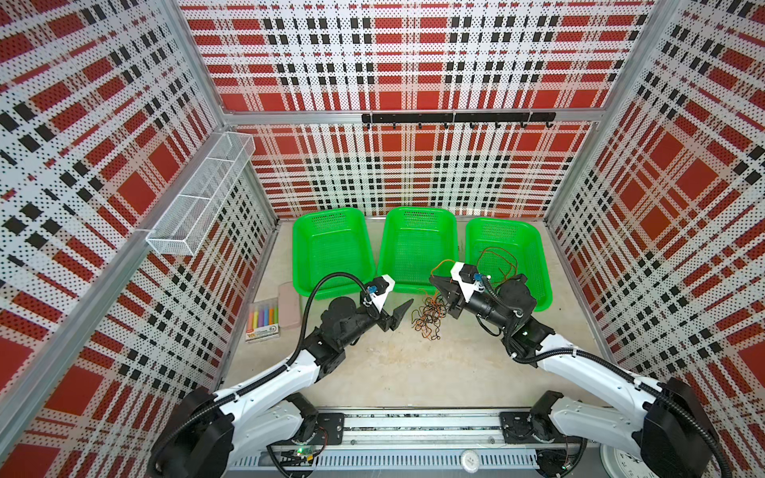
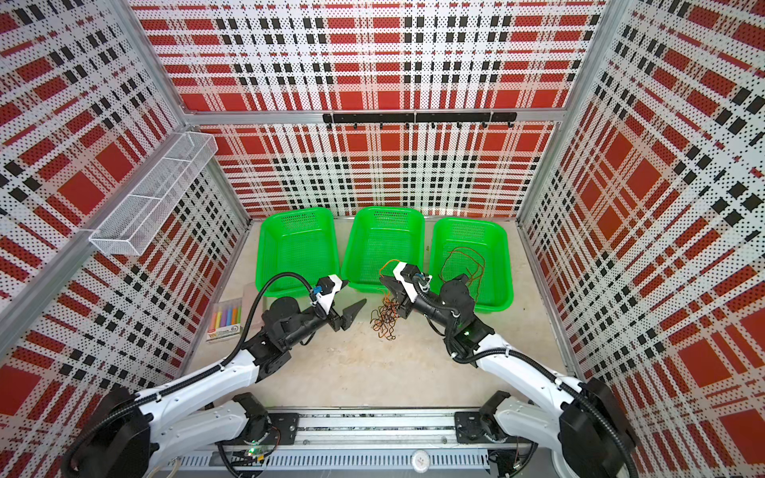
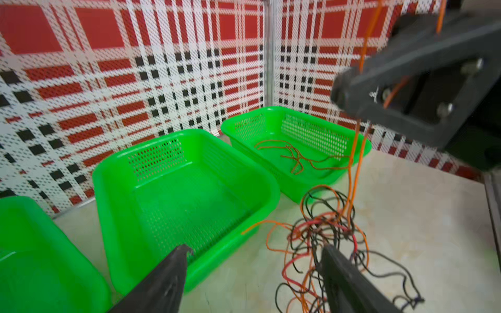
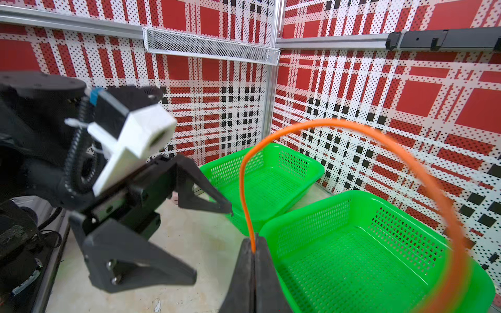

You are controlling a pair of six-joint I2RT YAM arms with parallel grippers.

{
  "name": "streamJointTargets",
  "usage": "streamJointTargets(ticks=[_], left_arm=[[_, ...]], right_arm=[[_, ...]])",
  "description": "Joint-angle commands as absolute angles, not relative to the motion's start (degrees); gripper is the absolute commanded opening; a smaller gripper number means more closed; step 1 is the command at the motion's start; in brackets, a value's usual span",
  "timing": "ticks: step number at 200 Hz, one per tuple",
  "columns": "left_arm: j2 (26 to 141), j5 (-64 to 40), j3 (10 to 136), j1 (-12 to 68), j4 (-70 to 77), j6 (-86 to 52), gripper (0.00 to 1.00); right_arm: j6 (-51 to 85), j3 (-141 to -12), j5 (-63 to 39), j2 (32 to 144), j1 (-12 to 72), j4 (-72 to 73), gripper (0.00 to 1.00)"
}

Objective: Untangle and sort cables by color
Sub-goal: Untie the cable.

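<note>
While a box of markers [image 1: 263,320] lies at the far left of the table [image 1: 393,364] beside the left basket [image 1: 327,212], the left gripper [image 1: 399,316] hovers with its jaws spread apart, just left of the tangle of cables [image 1: 428,316], a heap of black, orange and red strands in front of the middle basket [image 1: 418,209]. Right of the heap, the right gripper [image 4: 254,244] is clamped on an orange cable [image 4: 311,124] that arcs up from its tips, and reddish-brown cables [image 1: 496,258] lie in the right basket [image 1: 501,222]
</note>
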State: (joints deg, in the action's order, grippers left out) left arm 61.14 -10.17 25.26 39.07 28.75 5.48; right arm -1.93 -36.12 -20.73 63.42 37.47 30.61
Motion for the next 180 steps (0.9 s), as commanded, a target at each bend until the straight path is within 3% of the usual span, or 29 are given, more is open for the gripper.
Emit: streamJointTargets(ticks=[1,96,127,180], left_arm=[[62.65,-12.73,23.84,42.01,30.96,8.75,0.78],[75.11,-4.43,26.54,47.2,40.75,10.75,0.63],[78.31,-2.54,26.83,47.44,46.23,9.53,0.49],[81.69,-2.62,27.79,48.49,49.17,7.76,0.34]], right_arm=[[-3.34,-37.65,-23.15,63.89,37.18,29.95,0.0],[-0.54,-39.09,-28.69,65.62,37.18,30.18,0.0],[-0.8,-38.32,-28.53,64.27,37.22,29.75,0.0],[-0.77,-38.85,-27.9,63.23,36.82,25.58,0.0]])
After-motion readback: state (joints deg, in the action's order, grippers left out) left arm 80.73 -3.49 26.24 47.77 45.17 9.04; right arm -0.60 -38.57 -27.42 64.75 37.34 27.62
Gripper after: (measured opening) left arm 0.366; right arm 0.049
